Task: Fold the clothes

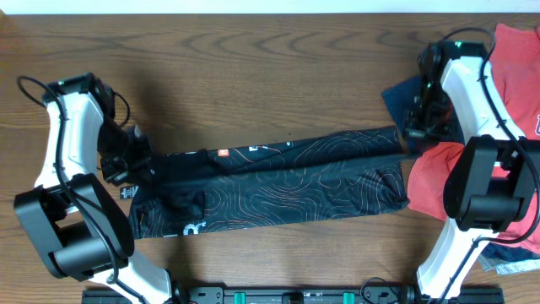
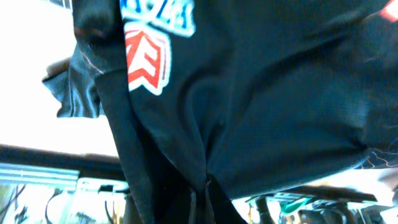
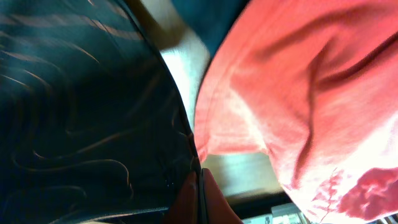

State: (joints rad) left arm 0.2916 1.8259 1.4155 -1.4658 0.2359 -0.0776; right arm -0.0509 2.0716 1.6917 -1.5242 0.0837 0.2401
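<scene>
The black jersey (image 1: 278,181) with fine orange-and-white contour lines lies stretched across the table as a long folded band. My left gripper (image 1: 135,160) is shut on its left end; the left wrist view shows the black cloth (image 2: 261,93) with an orange and white logo (image 2: 146,59) hanging from the pinched jaws (image 2: 205,199). My right gripper (image 1: 412,135) is shut on the jersey's right end; the right wrist view shows the patterned cloth (image 3: 81,106) clamped between the fingers (image 3: 200,186).
A red tee (image 1: 439,177) lies at the right next to the jersey's end, also in the right wrist view (image 3: 298,93). A navy-blue garment (image 1: 401,97) lies behind it. The table's front rail (image 1: 278,295) runs below.
</scene>
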